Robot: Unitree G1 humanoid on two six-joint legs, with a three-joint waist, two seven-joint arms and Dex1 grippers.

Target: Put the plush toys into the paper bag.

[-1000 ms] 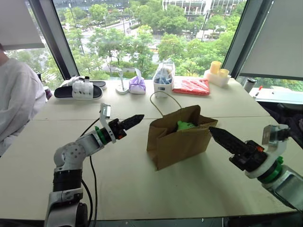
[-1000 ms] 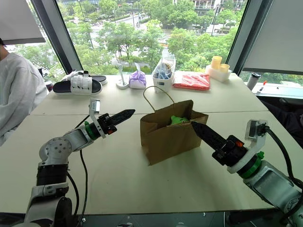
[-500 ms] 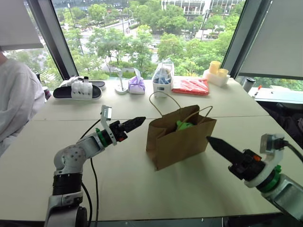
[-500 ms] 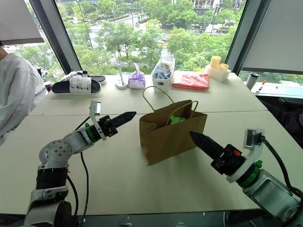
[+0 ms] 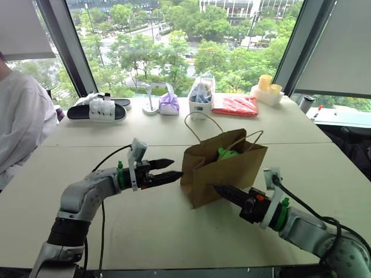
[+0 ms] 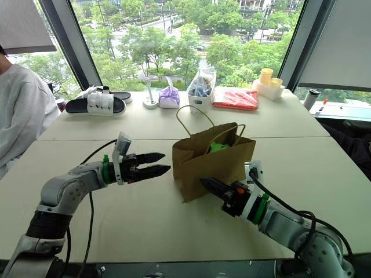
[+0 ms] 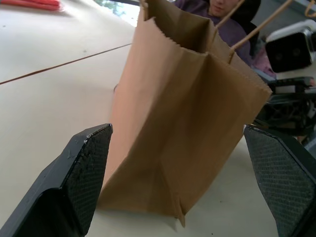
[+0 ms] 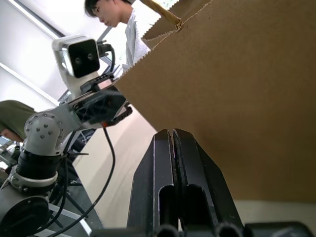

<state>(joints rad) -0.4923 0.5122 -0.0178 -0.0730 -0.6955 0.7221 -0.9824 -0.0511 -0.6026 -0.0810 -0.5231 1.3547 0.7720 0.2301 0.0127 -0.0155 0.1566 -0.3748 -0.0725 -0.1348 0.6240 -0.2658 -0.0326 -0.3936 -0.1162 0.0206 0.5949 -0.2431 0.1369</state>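
The brown paper bag (image 5: 223, 169) stands upright at the table's middle, its rope handles up. A light green plush toy (image 5: 227, 154) peeks out of the bag's open top. My left gripper (image 5: 170, 168) is open and points level at the bag's left side, close to it without touching. In the left wrist view its fingers (image 7: 84, 168) stand on either side of the bag (image 7: 187, 113). My right gripper (image 5: 217, 188) is shut on nothing, at about mid-height by the bag's front. Its closed fingertips (image 8: 173, 133) lie just in front of the bag wall (image 8: 237, 98).
Along the far edge by the window lie a black-and-white sandal (image 5: 95, 110), a purple pouch (image 5: 168, 104), a clear plastic bag (image 5: 201, 92), a red packet (image 5: 235, 106) and yellow cups (image 5: 265, 88). A person in white (image 5: 20, 127) sits at the left.
My right gripper has shut and swung left and down to the bag's front. My left gripper has rolled, showing its spread fingers, and drawn back a little.
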